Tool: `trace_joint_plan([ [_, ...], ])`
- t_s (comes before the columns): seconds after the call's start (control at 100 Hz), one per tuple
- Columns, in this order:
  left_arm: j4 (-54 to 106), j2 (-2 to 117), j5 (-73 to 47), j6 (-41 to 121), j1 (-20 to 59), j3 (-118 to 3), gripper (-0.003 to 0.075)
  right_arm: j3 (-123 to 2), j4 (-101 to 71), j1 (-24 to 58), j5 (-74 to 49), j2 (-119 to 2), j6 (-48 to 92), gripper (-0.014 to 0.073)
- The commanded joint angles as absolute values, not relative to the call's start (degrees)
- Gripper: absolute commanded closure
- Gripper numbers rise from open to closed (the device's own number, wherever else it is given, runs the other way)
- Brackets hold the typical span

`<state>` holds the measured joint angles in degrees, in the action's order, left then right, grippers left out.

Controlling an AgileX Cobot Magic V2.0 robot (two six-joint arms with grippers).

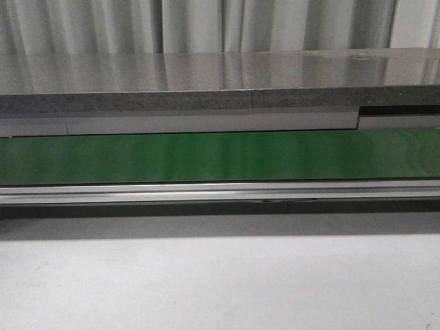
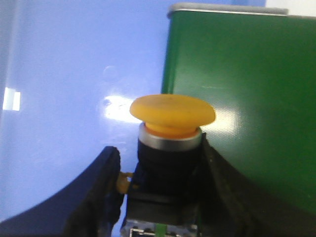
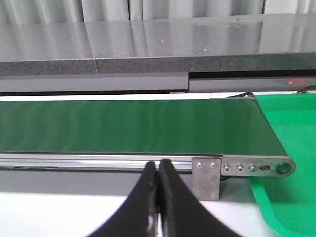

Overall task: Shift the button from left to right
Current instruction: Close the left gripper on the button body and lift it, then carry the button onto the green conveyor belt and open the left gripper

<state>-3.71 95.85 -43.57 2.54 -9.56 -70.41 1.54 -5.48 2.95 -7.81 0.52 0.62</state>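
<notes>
Left gripper [image 2: 158, 192] is holding the button [image 2: 170, 148] between its jaws, belt [image 2: 242, 98] edge just beyond, right gripper [image 3: 158, 187] idling with jaws pressed together and empty; carrying step likely underway, next calling for placing it on the belt.

You get even, soft light in the front view, with pale streaks of glare along the glossy grey stone-like counter [image 1: 206, 72] and the flat green conveyor belt [image 1: 220, 157]. In the left wrist view, the round yellow-orange button cap [image 2: 173, 112] is slightly blurred, a white glare patch lies beside it, and the picture has a blue cast. Your right wrist view is sharper.
</notes>
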Motion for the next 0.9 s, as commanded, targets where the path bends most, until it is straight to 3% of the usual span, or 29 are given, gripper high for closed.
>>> trace_joint_plan([
  [0.0, -3.45, 93.28, -41.55, 2.9, -7.86, -71.69, 0.0636, 0.5, -4.88, 2.63, -3.28, 1.42, 0.89, 0.0662],
  [0.31, -1.11, 95.11, -41.18, 3.38, -6.83, -71.69, 0.0613, 0.5, -4.88, 2.63, -3.28, 1.42, 0.89, 0.0662],
  [0.43, -0.74, 96.62, -41.51, 3.48, -6.83, -71.69, 0.05, 0.5, -4.88, 2.63, -3.28, 1.42, 0.89, 0.0662],
  [0.65, -0.36, 97.13, -41.52, 4.93, -6.83, -71.69, 0.0202, 0.5, -4.88, 2.63, -3.28, 1.42, 0.89, 0.0662],
  [0.74, 0.57, 96.87, -42.42, 5.51, -6.83, -72.44, 0.0161, 0.5, -4.88, 2.63, -3.28, 1.42, 0.89, 0.0662],
  [0.89, 6.3, 95.58, -44.86, 10.54, -6.83, -73.91, 0.0162, 0.5, -4.88, 2.63, -3.28, 1.42, 0.89, 0.0662],
])
